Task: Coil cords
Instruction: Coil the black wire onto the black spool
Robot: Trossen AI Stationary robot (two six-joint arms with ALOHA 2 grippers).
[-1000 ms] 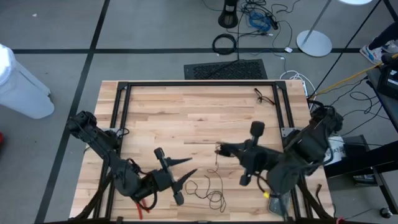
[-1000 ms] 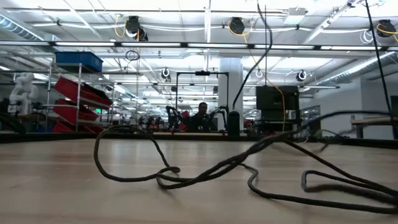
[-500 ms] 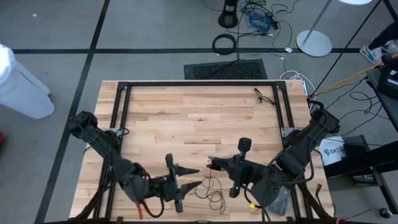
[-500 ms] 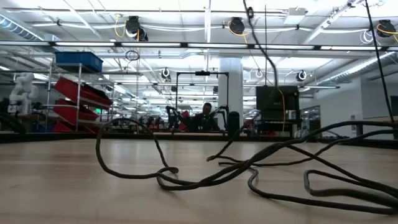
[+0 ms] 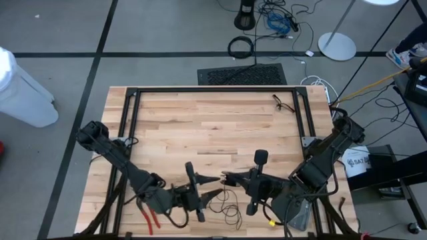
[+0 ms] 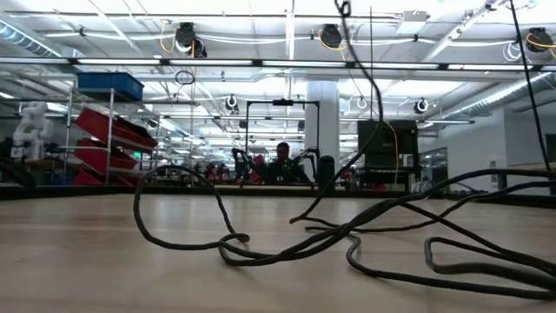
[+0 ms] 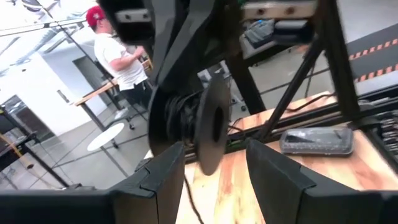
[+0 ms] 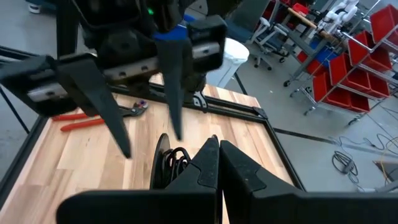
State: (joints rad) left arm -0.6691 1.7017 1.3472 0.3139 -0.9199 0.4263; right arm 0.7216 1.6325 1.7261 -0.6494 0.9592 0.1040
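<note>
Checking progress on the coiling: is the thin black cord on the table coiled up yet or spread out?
Spread out. In the high view the cord lies in loose, uneven loops on the table; the low view shows it sprawling in open bends.

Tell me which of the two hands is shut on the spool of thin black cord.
The right hand: its fingers are pressed together on the rim of a black spool of cord, high above the table. The left hand, facing it, has its fingers spread and holds nothing.
</note>
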